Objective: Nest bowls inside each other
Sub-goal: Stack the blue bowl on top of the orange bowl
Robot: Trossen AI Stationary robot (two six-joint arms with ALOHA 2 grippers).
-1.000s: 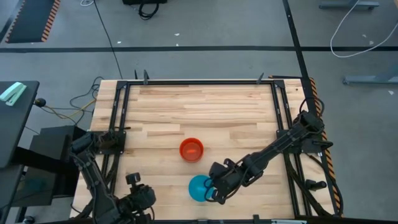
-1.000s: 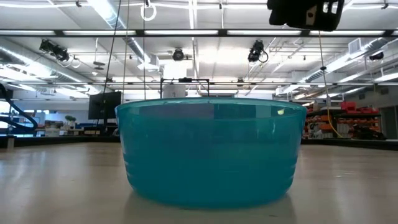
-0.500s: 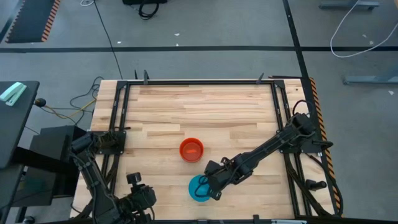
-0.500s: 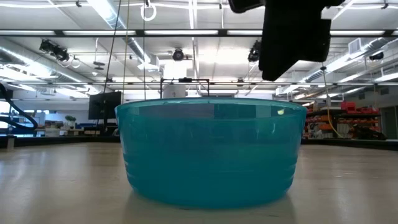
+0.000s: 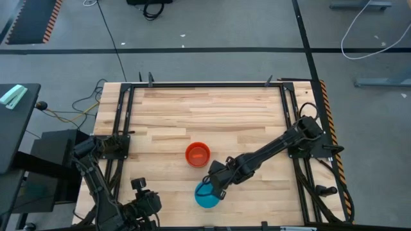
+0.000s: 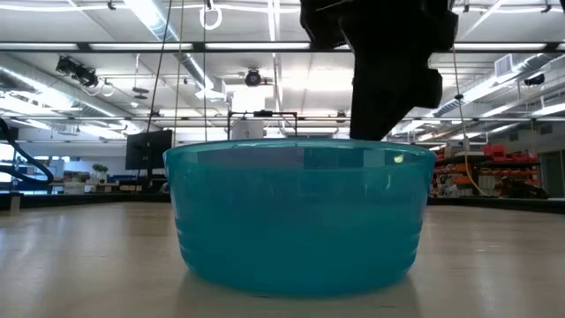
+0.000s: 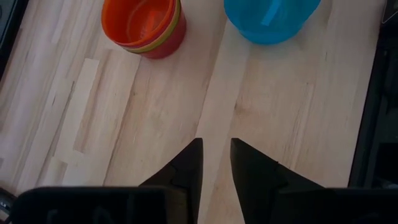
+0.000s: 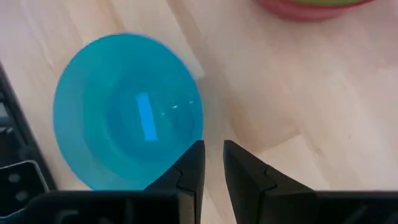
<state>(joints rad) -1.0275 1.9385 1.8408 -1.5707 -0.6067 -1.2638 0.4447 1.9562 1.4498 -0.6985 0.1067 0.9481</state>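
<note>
Blue bowl [image 5: 206, 196] awaits nesting, near the tabletop's [image 5: 205, 112] front edge.
Right end effector [image 5: 214, 187] hovers at its rim, fingers slightly parted, empty; next, grip the rim and carry it to the orange stack [image 5: 198, 154].

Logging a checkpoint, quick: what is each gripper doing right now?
Left gripper: fingers slightly apart, holding nothing, parked at the table's near-left corner.
Right gripper: fingers slightly apart, empty, over the blue bowl rim.
</note>
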